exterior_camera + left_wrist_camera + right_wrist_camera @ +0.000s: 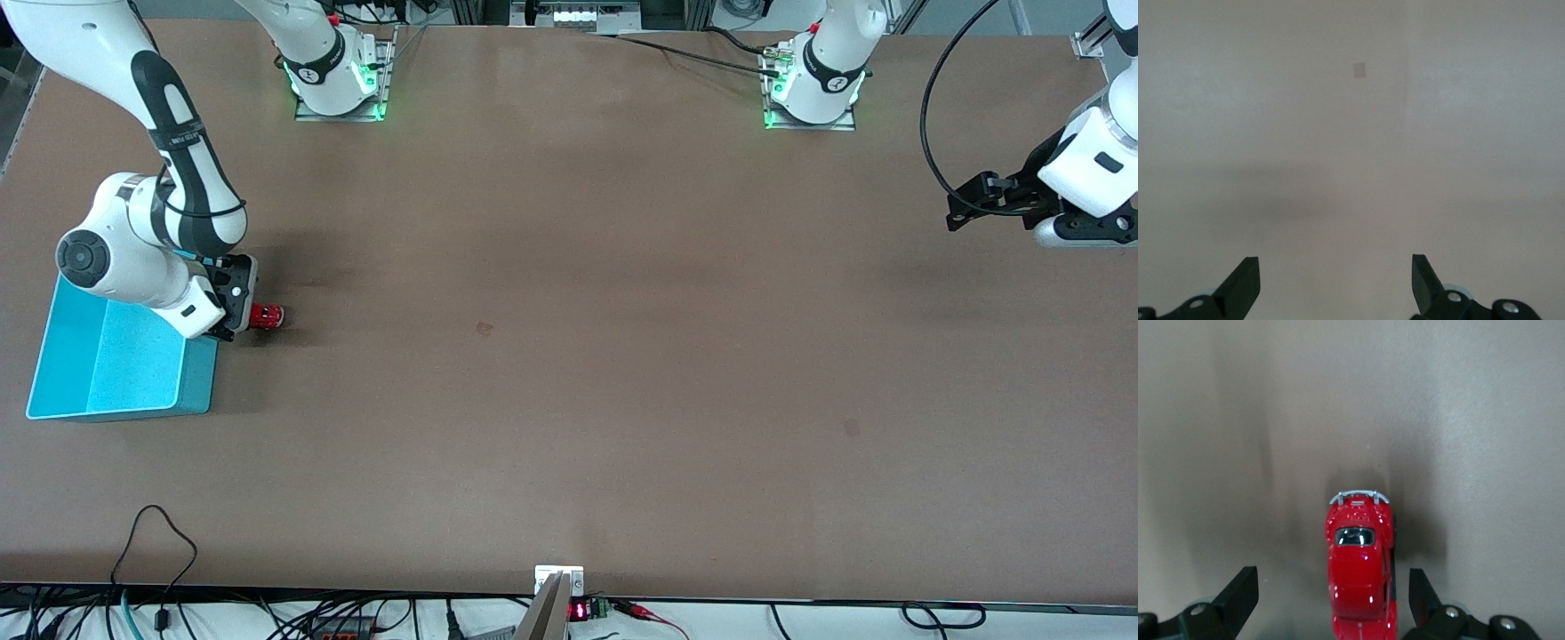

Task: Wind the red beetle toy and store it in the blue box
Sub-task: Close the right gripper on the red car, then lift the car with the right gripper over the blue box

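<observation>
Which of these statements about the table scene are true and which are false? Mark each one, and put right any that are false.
1. The red toy lies inside the blue box. False: it sits on the table beside the box.
2. The right gripper is open, with the toy between its fingers. True.
3. The left gripper holds a second toy. False: it is open, holds nothing and waits over bare table at the left arm's end.
4. The box stands at the right arm's end of the table. True.
5. The right fingers clamp the toy. False: gaps show on both sides.
</observation>
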{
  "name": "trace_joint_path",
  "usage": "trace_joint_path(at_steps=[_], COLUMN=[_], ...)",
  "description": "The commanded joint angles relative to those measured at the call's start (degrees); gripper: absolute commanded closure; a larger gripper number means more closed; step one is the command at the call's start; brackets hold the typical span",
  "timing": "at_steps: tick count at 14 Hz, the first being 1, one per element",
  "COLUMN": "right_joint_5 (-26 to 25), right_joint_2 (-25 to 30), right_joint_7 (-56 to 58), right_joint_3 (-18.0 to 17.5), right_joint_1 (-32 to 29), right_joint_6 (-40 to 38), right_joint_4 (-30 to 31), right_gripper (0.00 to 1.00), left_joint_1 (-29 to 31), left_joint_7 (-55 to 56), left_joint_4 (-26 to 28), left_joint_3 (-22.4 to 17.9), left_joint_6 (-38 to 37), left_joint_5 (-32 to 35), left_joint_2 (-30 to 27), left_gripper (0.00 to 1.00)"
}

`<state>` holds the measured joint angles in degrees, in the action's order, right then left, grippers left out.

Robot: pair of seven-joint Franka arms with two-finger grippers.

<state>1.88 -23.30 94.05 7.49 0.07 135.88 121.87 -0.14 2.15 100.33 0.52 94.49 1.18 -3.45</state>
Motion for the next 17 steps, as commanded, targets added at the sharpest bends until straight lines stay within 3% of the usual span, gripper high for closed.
trace_joint_path(at_steps=[1,4,6,7,8,12,17], right_joint_5=[-0.38,-0.12,-0.3,-0.03,0.23,2.33,12.96], right_joint_2=[-1.3,-1.57,-1.4,-0.96,-0.69,1.67,6.51], right_joint_7=[3.15,3.33,3.51,2.64,2.63,2.19,-11.73], right_joint_3=[-0.46,-0.46,-0.46,-0.46,-0.46,-0.55,-0.37], right_joint_1=[-0.77,-0.69,-0.51,-0.51,-0.6,1.58,5.9], right_joint_6=[4.12,4.13,3.34,3.25,3.16,3.07,3.07], right_joint_4=[0.74,1.18,1.44,1.44,1.09,-0.66,-5.94], right_gripper=[0.0,0.02,0.39,0.79,0.86,0.9,0.9], left_joint_1=[0.05,0.05,-0.03,-0.03,-0.03,-0.3,-0.3], left_joint_7=[-1.27,-1.45,-1.45,-1.45,-1.36,-0.66,-1.18], left_joint_4=[-1.02,-1.1,-1.1,-1.1,-1.1,-1.81,-2.42], left_joint_3=[-0.08,-0.08,-0.08,0.0,0.01,0.09,0.09], left_joint_6=[-1.06,-1.06,-0.97,-0.97,-0.97,-0.97,-1.06], left_joint_5=[-0.74,-0.57,-0.48,-0.48,-0.48,-0.48,-0.48], left_joint_2=[-0.24,-0.24,-0.24,-0.24,-0.24,-0.15,0.2], left_gripper=[0.0,0.0,0.0,0.0,0.0,0.0,0.0])
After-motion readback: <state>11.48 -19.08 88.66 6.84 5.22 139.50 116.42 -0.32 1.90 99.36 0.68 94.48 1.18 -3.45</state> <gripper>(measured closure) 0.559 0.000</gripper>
